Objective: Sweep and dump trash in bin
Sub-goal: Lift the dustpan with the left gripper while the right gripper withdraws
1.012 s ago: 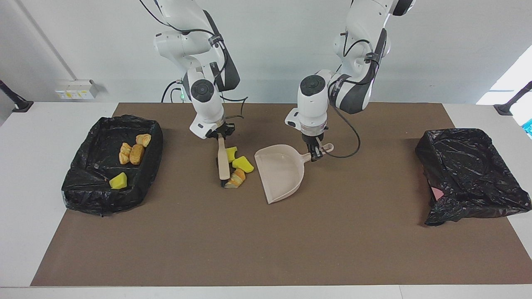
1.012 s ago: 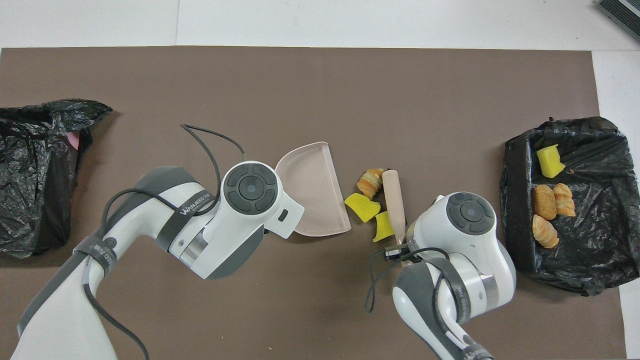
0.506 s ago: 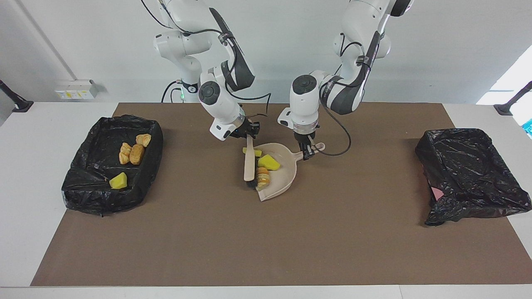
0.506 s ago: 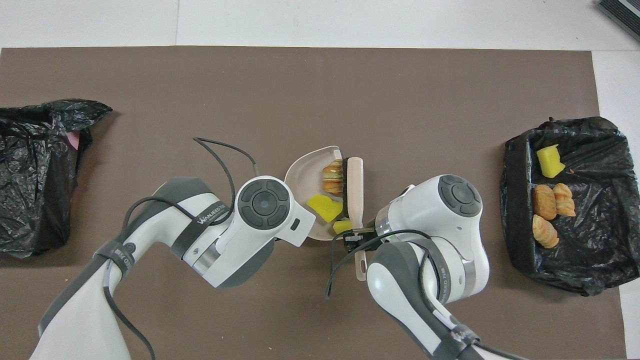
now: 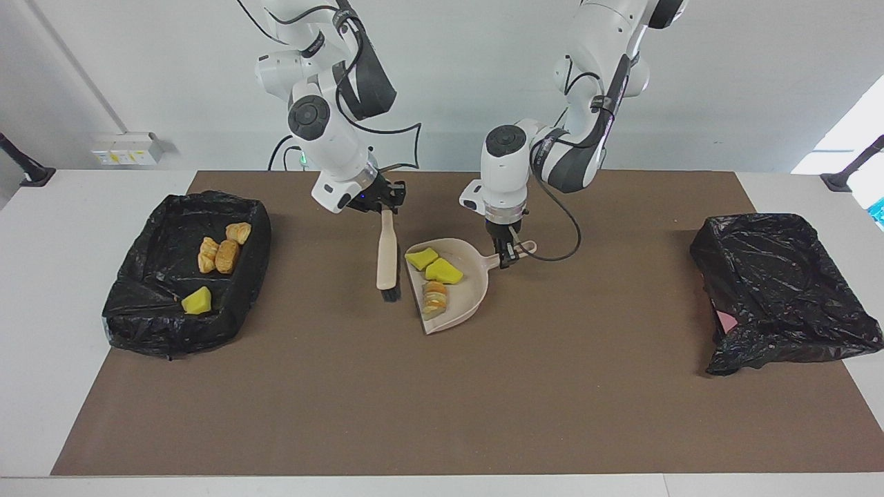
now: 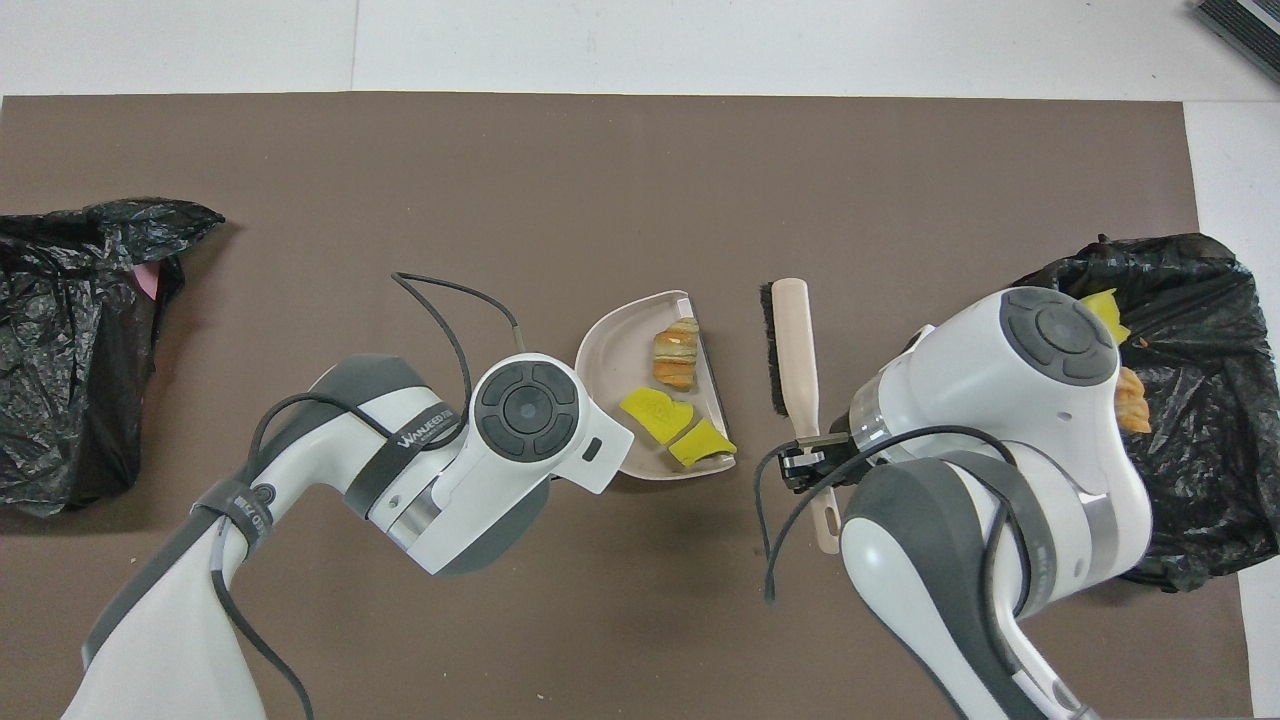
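Note:
A beige dustpan (image 5: 471,293) (image 6: 612,350) lies mid-table with three pieces of trash in it: two yellow sponge chunks (image 5: 444,271) (image 6: 655,412) and a tan bread-like piece (image 5: 435,297) (image 6: 676,353). My left gripper (image 5: 509,255) is shut on the dustpan's handle; the arm's wrist hides it in the overhead view. My right gripper (image 5: 385,205) (image 6: 815,455) is shut on the handle of a beige brush (image 5: 387,259) (image 6: 790,345). The brush hangs beside the dustpan's open edge, apart from it, toward the right arm's end.
A bin lined with a black bag (image 5: 138,324) (image 6: 1200,420) stands at the right arm's end and holds bread pieces (image 5: 221,252) and a yellow chunk (image 5: 197,301). Another black-bagged bin (image 5: 780,290) (image 6: 70,350) stands at the left arm's end. A brown mat (image 5: 442,400) covers the table.
The brush swept the three pieces into the dustpan, then drew back toward the right arm's end. The dustpan shifted toward the brush and now holds the pieces.

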Controlling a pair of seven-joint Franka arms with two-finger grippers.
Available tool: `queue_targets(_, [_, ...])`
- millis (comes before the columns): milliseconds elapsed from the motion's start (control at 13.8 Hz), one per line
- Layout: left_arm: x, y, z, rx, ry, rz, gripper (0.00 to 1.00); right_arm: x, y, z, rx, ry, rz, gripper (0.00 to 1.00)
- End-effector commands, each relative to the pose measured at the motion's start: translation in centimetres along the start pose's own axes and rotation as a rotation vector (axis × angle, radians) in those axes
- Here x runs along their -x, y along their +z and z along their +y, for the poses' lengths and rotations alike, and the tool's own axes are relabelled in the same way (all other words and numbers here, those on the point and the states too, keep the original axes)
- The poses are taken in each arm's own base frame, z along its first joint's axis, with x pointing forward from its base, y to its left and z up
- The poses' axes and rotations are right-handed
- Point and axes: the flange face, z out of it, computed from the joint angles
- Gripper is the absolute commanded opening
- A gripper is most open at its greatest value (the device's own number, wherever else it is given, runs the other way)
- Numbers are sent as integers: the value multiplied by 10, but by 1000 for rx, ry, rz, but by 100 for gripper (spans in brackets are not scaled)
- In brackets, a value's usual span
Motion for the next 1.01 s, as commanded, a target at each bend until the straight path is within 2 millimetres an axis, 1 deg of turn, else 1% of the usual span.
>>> queue_targets(0, [8,10,-13,2,42,29,0,7,0,32,174,22,-24,0])
queue_targets(72, [14,7,-22,-5,43,34,0,11,-5,39,195,28,-14,0])
queue_targets(145, [18,-1,-31,-17,68,39,0,18,-8,43,198,38,-10,0])
queue_targets(217, [26,-8,-46,-27,93,40,0,28,-2,44,205,50,-17,0])
queue_targets(289, [39,-8,-59,-15,95,45,0,41,4,40,208,75,-14,0])
queue_targets(362, [49,-13,-71,-4,90,71,0,53,10,31,207,83,-18,0])
queue_targets(434, [57,-23,-85,-2,105,90,0,68,18,12,205,77,-21,0])
queue_targets(506, [64,-31,-96,21,114,98,0,84,24,-12,199,77,-21,0])
queue_targets(651, [81,-45,-114,52,97,112,0,102,38,-56,164,112,-45,0])
queue_targets(723, [90,-52,-122,65,105,125,0,111,47,-73,149,111,-63,0])
queue_targets(795, [101,-60,-132,79,108,143,0,121,60,-89,142,94,-67,0])
queue_targets(868, [114,-65,-141,91,109,155,0,128,74,-102,130,82,-53,0])
queue_targets(940, [125,-69,-149,93,120,156,0,133,86,-111,112,87,-43,0])
